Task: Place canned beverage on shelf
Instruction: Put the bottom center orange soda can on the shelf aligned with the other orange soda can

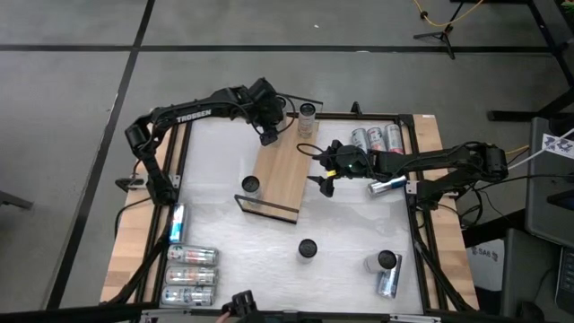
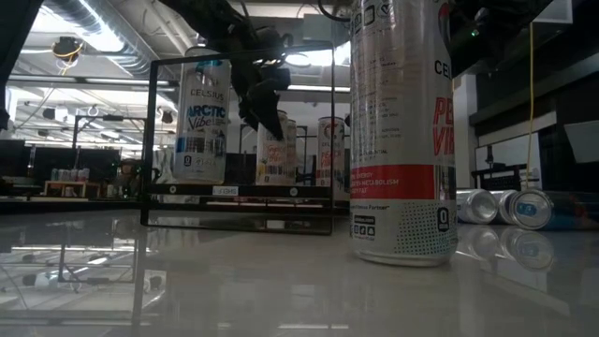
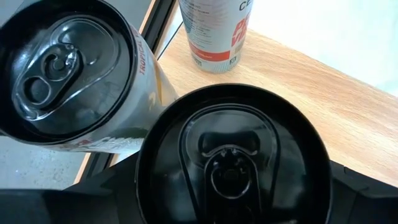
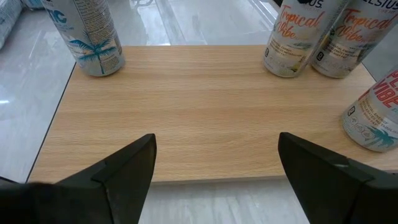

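Shelf [image 1: 285,170] lies angled on white tabletop [image 1: 341,229], ceiling lights beyond.

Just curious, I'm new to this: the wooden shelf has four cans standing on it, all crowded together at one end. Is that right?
Not quite. Four cans do stand on the shelf, but not all together: in the right wrist view the blue-patterned can stands alone at one end, while three others cluster at the opposite end.
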`<state>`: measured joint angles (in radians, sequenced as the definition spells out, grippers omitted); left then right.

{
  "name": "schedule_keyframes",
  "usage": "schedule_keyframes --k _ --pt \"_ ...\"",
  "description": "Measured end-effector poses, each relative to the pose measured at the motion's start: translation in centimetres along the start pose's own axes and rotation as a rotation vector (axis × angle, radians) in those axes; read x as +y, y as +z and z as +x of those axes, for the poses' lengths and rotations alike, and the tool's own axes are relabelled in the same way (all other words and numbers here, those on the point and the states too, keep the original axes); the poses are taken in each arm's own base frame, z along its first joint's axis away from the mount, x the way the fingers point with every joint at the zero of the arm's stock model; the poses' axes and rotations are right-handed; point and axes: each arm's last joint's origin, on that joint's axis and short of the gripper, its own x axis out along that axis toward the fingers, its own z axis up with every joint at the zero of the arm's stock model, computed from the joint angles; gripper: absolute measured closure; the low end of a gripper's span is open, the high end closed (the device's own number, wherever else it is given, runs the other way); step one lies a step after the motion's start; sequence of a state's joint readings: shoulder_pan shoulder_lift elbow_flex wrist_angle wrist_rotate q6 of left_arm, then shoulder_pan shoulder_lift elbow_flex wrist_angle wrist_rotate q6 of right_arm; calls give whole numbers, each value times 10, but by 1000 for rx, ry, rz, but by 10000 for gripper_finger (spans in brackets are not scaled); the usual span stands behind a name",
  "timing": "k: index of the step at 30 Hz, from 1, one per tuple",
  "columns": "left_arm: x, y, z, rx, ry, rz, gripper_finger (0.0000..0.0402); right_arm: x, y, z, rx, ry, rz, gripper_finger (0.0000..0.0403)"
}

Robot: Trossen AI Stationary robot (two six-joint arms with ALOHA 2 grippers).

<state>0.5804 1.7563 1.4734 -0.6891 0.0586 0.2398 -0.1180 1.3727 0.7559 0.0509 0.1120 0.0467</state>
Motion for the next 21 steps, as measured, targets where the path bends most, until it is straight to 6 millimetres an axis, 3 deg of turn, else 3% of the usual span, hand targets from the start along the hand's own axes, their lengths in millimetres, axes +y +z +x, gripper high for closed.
schedule_keyframes --k 12,21 --pt "-3 2 -24 -43 -3 6 95 0 0 0 -3 0 0 70" --pt "-10 5 -61 -136 7 22 95 0 0 0 -3 0 0 70"
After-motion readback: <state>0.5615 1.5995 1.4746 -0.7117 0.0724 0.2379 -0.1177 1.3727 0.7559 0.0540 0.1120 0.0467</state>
